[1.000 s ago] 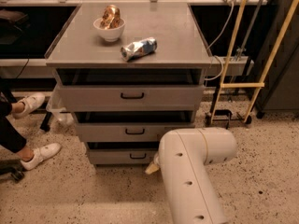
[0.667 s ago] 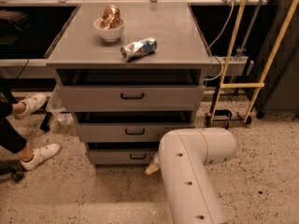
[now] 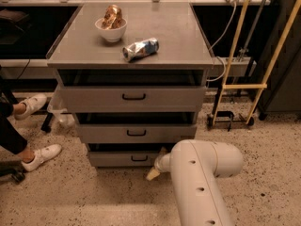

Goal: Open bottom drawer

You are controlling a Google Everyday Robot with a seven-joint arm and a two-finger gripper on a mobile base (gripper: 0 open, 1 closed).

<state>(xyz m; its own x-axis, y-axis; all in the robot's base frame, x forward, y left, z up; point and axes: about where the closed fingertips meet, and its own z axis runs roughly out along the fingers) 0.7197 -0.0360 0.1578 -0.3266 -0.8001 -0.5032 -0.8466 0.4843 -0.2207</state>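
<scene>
I have moved down a little: my claw (image 3: 158, 164) sits beside the bottom drawer (image 3: 113, 160) handle (image 3: 138, 158); its grip I cannot tell; drawer unopened.

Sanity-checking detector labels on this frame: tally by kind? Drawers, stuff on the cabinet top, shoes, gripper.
drawers: 3 (top drawer, middle drawer, bottom drawer)
bowl: 1
crumpled packet: 1
white shoes: 2
gripper: 1, low by the bottom drawer's right end
total: 8
</scene>
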